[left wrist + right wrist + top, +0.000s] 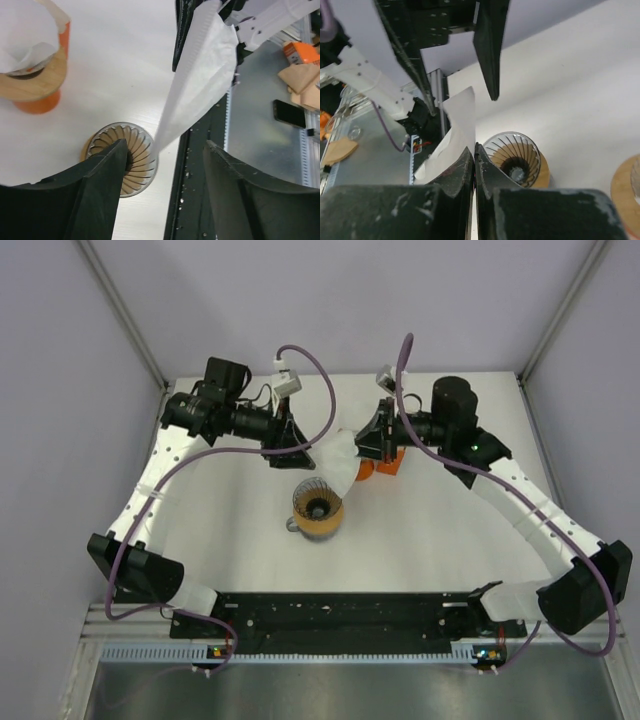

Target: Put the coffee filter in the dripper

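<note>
A white paper coffee filter [340, 462] hangs in the air between the two arms, above and just behind the dripper [318, 508]. The dripper is a clear ribbed glass cone on a wooden ring [515, 157], standing upright mid-table. My right gripper [472, 148] is shut on the filter's [460, 115] edge. In the left wrist view the filter [200, 80] slants down toward the dripper [135, 160]. My left gripper [165, 145] stands open beside the filter.
An orange stand [37, 80] with a wooden disc and a stack of spare filters [25, 35] stands right of the dripper, under the right wrist [385, 465]. Beyond the near table edge lie a black rail [330, 615], a phone [289, 113] and an orange box [300, 50].
</note>
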